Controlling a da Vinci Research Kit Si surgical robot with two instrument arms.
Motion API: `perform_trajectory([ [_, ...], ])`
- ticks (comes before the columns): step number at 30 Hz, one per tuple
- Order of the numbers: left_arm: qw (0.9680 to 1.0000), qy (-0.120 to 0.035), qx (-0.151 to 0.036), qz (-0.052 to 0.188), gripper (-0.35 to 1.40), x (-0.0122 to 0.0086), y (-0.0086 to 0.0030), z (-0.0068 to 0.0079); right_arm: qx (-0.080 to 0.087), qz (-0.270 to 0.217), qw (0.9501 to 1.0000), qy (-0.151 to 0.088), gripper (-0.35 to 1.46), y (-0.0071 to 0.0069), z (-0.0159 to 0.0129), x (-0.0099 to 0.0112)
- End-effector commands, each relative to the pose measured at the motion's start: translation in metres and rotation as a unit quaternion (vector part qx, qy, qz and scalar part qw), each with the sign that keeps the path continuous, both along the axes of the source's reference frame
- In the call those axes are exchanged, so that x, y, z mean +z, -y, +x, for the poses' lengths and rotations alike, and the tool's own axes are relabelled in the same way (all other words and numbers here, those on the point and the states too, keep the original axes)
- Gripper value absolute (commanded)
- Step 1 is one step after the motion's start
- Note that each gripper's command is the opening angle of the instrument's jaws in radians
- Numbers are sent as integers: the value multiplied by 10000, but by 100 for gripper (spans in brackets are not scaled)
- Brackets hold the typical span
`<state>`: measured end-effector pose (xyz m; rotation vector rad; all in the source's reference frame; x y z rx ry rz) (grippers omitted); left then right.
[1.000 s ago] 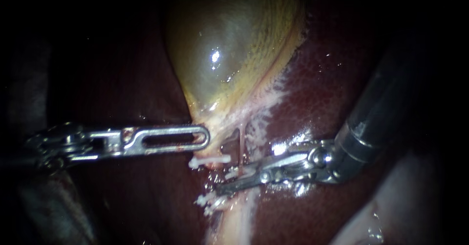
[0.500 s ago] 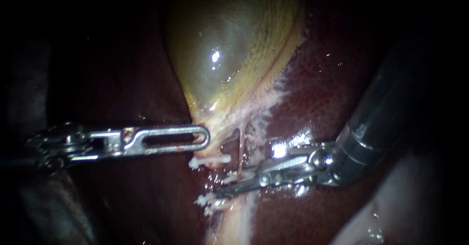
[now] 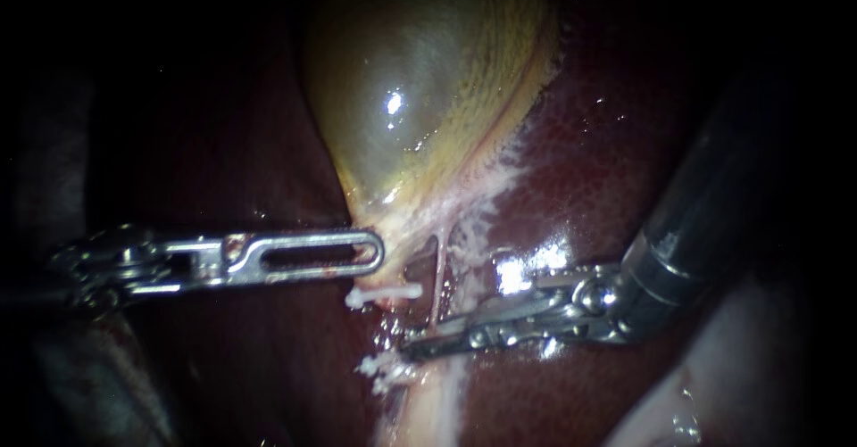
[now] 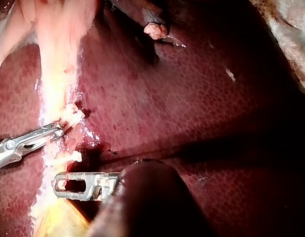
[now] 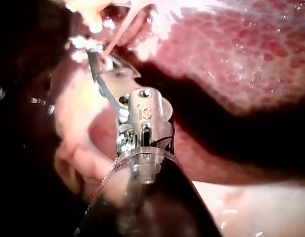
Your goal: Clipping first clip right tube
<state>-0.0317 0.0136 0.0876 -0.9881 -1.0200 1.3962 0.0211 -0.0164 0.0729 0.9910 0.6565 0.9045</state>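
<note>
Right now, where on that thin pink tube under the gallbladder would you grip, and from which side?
Probably the thin tube on its bare middle stretch, from the endoscope view's right, crossing it squarely: it stands upright and free, a dark gap beside it, while a white clip sits to its left.

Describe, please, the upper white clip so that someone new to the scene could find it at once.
Start at the gallbladder, the large greenish sac, and follow it down to its narrow neck, where the slotted tip of the left instrument rests. Just below that tip lies a short white clip, set crosswise. The other white piece sits lower, under the right instrument, and looks ragged.
</note>
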Motion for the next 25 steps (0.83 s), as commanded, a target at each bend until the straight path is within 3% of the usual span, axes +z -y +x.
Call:
perform_trajectory([
  [1,10000,0,-1,-1,-35,0,0,0,-24,3,10000,12,-35,0,-1,1],
  [25,10000,-3,-4,-4,-35,1,0,-1,-6,-35,10000,44,-35,-1,-2,7],
])
